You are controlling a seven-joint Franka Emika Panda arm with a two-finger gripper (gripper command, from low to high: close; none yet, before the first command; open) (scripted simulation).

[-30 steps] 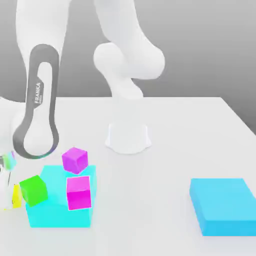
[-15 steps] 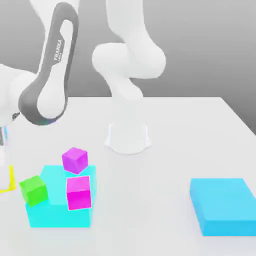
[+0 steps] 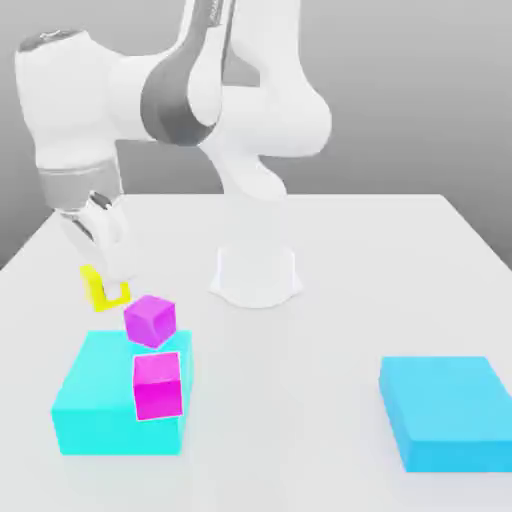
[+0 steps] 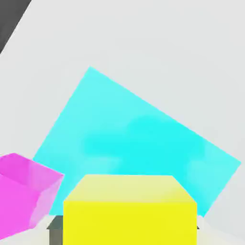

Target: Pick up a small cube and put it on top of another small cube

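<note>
The small cube (image 3: 97, 290), plain bright yellow, hangs above the table just behind the cyan block (image 3: 100, 410) at the exterior view's left. My gripper (image 3: 106, 286) is shut on it, pointing down. In the hand view the yellow cube (image 4: 129, 210) sits between my fingers, with the cyan block (image 4: 134, 139) below it. A small magenta cube (image 3: 150, 320) rests tilted on the cyan block's far edge. A second magenta cube (image 3: 157, 386) stands against the block's front right side. One magenta cube (image 4: 21, 191) shows beside the yellow one in the hand view.
A second, flatter cyan block (image 3: 447, 412) lies at the exterior view's right front. The arm's white round base (image 3: 256, 275) stands at the middle back of the white table (image 3: 330, 330).
The arm has swung in from the exterior view's left edge and risen, carrying the yellow cube to behind the cyan block. The green cube that leaned on that block is gone from sight.
</note>
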